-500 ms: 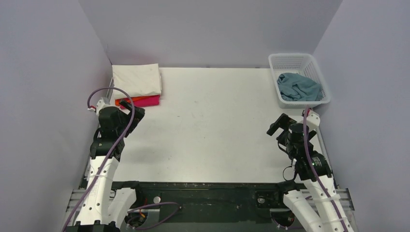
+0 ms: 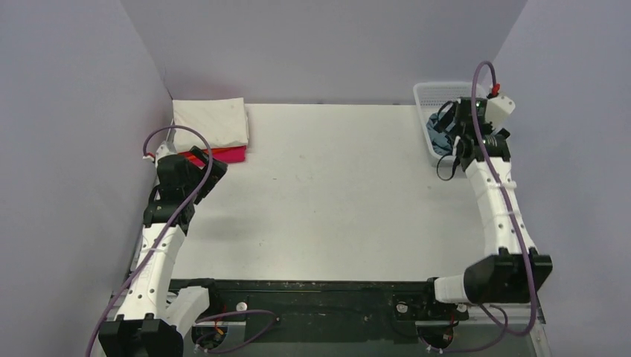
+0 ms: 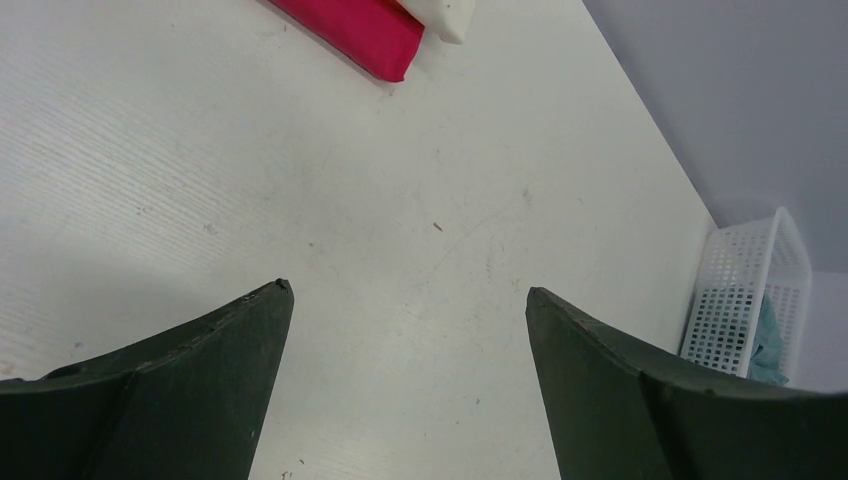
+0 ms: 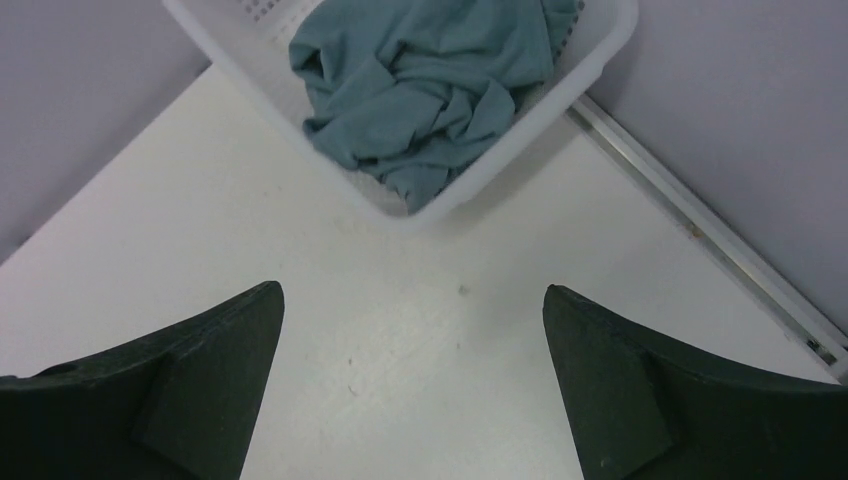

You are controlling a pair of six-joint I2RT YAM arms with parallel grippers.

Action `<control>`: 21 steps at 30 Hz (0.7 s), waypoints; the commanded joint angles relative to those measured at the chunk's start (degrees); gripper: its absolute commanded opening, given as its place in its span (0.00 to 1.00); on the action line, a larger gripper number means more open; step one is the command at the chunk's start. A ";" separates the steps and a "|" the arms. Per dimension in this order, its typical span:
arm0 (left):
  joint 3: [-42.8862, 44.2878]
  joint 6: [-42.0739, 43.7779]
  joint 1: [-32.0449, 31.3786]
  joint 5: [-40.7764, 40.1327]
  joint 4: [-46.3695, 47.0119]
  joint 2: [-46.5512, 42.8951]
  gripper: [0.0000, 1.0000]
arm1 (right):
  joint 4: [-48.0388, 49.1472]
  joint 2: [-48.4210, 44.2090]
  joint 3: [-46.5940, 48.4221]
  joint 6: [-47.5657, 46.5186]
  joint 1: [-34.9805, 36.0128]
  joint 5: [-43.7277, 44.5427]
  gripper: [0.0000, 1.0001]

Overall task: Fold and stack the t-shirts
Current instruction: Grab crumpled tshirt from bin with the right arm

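White worktop [image 2: 335, 193], mesh basket [image 2: 425, 95] at its far right corner. Inside, crumpled teal shirt [image 4: 430, 80], seen best from the right wrist, mostly hidden behind the arm from above. Far left: folded cream shirt [image 2: 210, 123] atop pink shirt [image 2: 232, 155]. Right tool [image 4: 413, 288] spread wide, empty, just short of the basket. Left tool [image 3: 408, 290] spread wide, empty, near the pink shirt.

Teal-blue t-shirt [image 4: 430, 90], white mesh basket [image 4: 250, 40], cream-white t-shirt [image 2: 210, 123], magenta t-shirt [image 3: 350, 30]

Teal t-shirt [image 4: 430, 90] and basket [image 4: 590, 45] cut off by right wrist view's top edge, pink t-shirt [image 3: 360, 30] by left wrist's
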 commanded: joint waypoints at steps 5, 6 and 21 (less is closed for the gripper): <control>-0.56 0.57 -0.50 0.86 9.06 1.32 0.97 | -7.92 29.13 29.03 0.47 -10.23 -8.86 0.95; -0.60 0.56 -0.56 0.86 9.29 1.56 0.97 | -9.18 33.42 31.17 0.26 -10.96 -9.37 0.95; 0.06 1.18 -0.96 0.86 9.10 4.38 0.97 | -6.68 66.01 53.00 4.02 -14.28 -20.95 0.91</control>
